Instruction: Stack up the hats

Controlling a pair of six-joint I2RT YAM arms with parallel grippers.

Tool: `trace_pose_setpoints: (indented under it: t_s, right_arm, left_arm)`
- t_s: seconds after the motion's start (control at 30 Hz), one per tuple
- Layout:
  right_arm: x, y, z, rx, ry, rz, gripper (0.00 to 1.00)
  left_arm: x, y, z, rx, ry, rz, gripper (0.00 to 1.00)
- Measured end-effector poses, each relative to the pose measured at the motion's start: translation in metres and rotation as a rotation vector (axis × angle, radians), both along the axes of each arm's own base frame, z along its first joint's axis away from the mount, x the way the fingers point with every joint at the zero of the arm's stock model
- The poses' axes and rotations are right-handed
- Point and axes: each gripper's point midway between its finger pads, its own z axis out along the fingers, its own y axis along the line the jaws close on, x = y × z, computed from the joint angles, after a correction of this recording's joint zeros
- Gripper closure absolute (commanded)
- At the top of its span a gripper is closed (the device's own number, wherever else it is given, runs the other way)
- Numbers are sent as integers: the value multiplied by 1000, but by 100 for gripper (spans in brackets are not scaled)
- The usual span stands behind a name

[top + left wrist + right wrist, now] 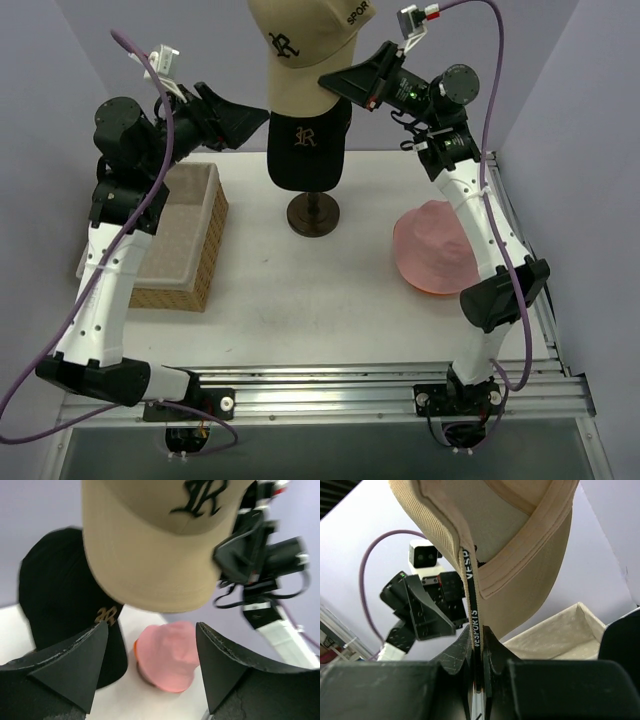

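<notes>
Tan cap (pixel 300 45) aloft over black cap (pixel 305 150) on stand (pixel 313 215), contact between them unclear. Brim edge pinched tight in right gripper (pixel 479 652). Left gripper (pixel 258 118) spread wide, holding nothing, near black cap. Pink hat (pixel 435 245) on table (pixel 300 300), right side.

A lined wicker basket (pixel 212 250) sits left of a dark round stand (pixel 314 215) on the white table (pixel 300 300).
</notes>
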Motion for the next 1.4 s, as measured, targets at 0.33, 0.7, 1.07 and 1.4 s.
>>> trace_pose_setpoints:
  t_s: [0.33,0.7,1.07,1.4]
  right_arm:
    - [6,-16,-14,49,65,74,100]
    - [-16,-17,-2,100,34,163,100]
    - [-19,-15,-2,124,37,205,100]
    - [7,-21,-22,104,94,176,100]
  left_arm:
    - [34,-36,2,-102,-59,-289,17]
    - [43,-17,6,-111,-135,-280,11]
    - [40,-26,20,-242,-169,-428,16]
    - [58,-21,11,-350,-100,-463,83]
